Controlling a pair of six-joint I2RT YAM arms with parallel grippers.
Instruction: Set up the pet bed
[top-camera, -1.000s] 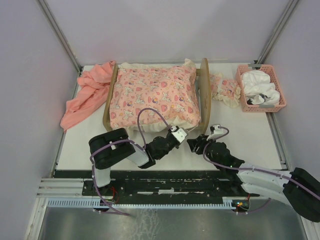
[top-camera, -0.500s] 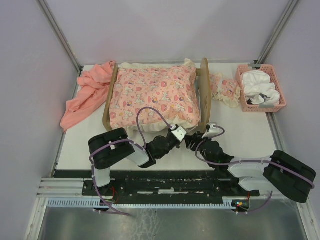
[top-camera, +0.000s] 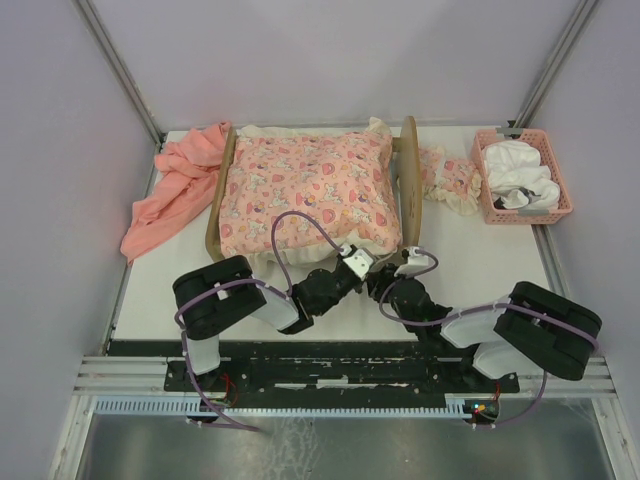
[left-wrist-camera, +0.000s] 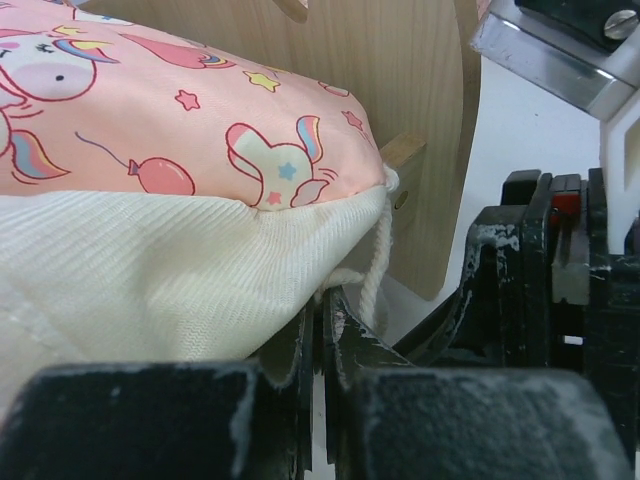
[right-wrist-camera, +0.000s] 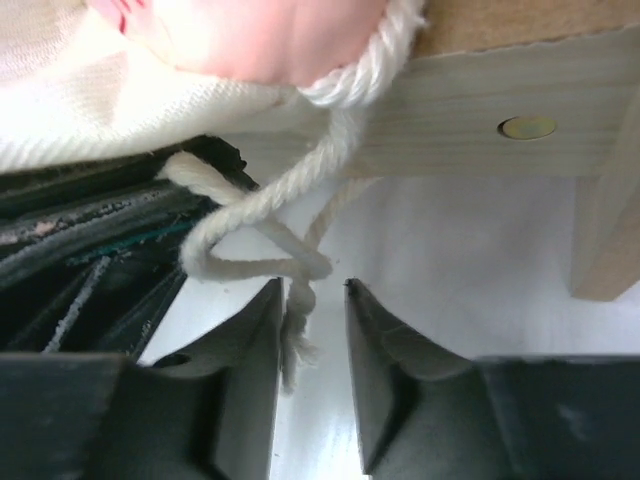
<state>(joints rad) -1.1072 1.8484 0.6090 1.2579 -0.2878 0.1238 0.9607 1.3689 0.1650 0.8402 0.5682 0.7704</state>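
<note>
We begin at the right gripper (right-wrist-camera: 312, 290). Its two jaws stand apart with a narrow gap. The frayed end of a cream cord (right-wrist-camera: 260, 200) hangs down into this gap, and the jaws are not pressed on it. The cord comes from the corner of the cushion (top-camera: 305, 190), makes a loose loop, and passes in front of a light wooden rail of the pet bed (top-camera: 409, 170).

The left gripper (left-wrist-camera: 322, 320) is just beside it, at the same near right corner of the bed. Its fingers are together, with only a thin line between them. They sit right under the cream edge of the cushion. We cannot tell if some fabric or cord is pinched there.

The pet bed stands in the far middle part of the table (top-camera: 470, 270), with its length going left to right. The tall rounded board is at its right end and a lower board at its left end. The pink cushion with a cartoon print fills the frame.

A salmon cloth (top-camera: 175, 190) lies crumpled against the left end of the bed. A small pillow (top-camera: 445, 175) of the same print lies just beside the right board, between the bed and a pink basket (top-camera: 562, 185). The basket holds white cloth (top-camera: 515, 160).
</note>
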